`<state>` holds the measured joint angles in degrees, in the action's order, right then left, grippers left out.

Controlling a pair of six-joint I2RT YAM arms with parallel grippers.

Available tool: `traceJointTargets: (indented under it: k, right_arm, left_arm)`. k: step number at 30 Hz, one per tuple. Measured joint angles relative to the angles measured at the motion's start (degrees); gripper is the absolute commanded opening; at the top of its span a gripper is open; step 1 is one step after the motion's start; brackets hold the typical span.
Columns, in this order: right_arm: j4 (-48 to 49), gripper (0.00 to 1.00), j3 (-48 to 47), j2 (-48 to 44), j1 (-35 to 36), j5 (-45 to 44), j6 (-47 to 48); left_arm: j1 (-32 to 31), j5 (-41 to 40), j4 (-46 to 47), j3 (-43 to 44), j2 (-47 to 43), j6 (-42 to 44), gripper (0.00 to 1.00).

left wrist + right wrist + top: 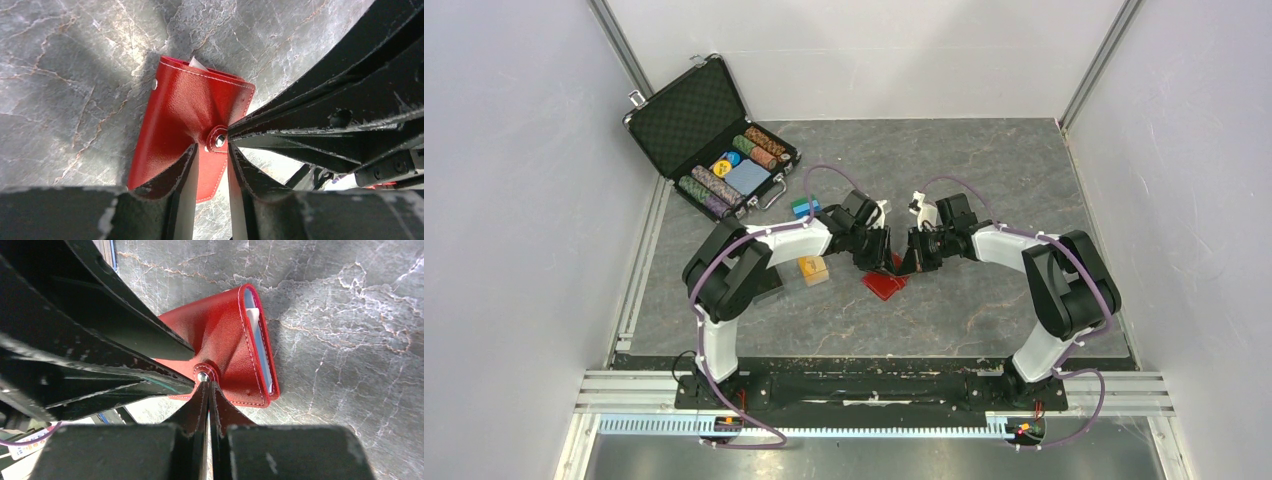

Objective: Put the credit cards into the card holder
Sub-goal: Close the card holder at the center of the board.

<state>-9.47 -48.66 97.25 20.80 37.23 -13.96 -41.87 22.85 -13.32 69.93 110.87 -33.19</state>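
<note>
The red card holder lies folded shut on the stone tabletop between my two grippers. Its snap clasp is on top. Pale card edges show inside its open end, and a white corner sticks out at the far side. My left gripper stands open just above the holder, its fingers either side of the clasp strap. My right gripper is shut, its tips resting on the clasp. The two grippers' fingers nearly touch over the holder.
An open black chip case with poker chips stands at the back left. A small orange-yellow object sits under the left arm, and a blue-green one lies behind it. White walls enclose the table on three sides.
</note>
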Motion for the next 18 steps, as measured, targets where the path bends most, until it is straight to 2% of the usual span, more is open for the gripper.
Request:
traceJointTargets:
  k: [5, 7, 12, 15, 18]
  right_arm:
    - [0.00, 0.00, 0.00, 0.00, 0.00, -0.07, 0.00]
    - [0.00, 0.00, 0.00, 0.00, -0.02, -0.07, 0.00]
    - [0.00, 0.00, 0.00, 0.00, 0.00, -0.07, 0.00]
    - [0.00, 0.00, 0.00, 0.00, 0.00, -0.09, 0.00]
    - [0.00, 0.00, 0.00, 0.00, -0.02, -0.24, 0.00]
  left_arm:
    - [0.04, 1.49, 0.15, 0.74, 1.40, -0.90, 0.17]
    - [0.02, 1.70, 0.15, 0.90, 1.77, -1.44, 0.15]
    - [0.00, 2.16, 0.15, 1.07, 2.01, -1.53, 0.14]
    - [0.00, 2.64, 0.17, 1.07, 2.01, -1.53, 0.21]
    - [0.00, 3.30, 0.28, 1.07, 2.01, -1.60, 0.22]
